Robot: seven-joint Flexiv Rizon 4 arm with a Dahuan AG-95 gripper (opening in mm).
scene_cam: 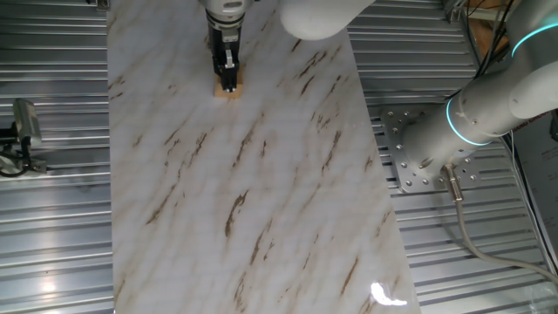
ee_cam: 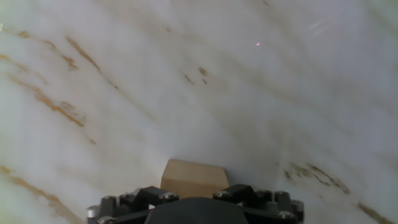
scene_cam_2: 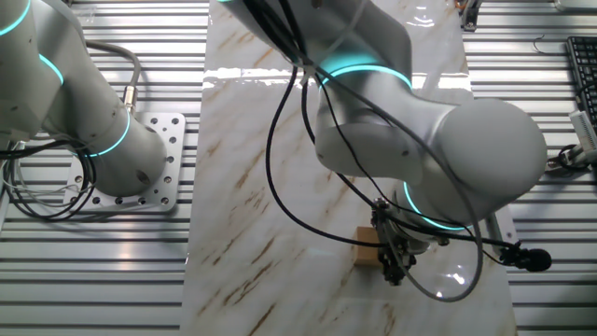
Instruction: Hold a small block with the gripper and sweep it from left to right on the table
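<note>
while the block sits low on the slab, here is how it all lines up:

grip: the gripper [scene_cam: 228, 85] points straight down with its black fingers open above the small block [scene_cam: 228, 90], not gripping it; the hand view shows the block's tan top visible between the finger bases.

block: it is down at the table's surface, and i judge it to be resting on it, though the contact line itself is hidden. lying there unheld, it can slide across the marble rather than fly over it.

location: near one end of the table [scene_cam: 261, 201], close to a long edge in the other fixed view, where the block [scene_cam_2: 367, 249] peeks out beside the fingers.

runway: a long stretch of streaked white table [ee_cam: 205, 81] opens ahead of the block in the hand view.

wrist: upright, cyan ring glowing above, cables looping clear of the slab, so nothing but the block meets the surface.

second arm: the grey arm [scene_cam: 488, 105] stands off on its bolted plate, well apart from the action.

judgement: the block is not held; the sideways sweep is not the step in hand.
</note>
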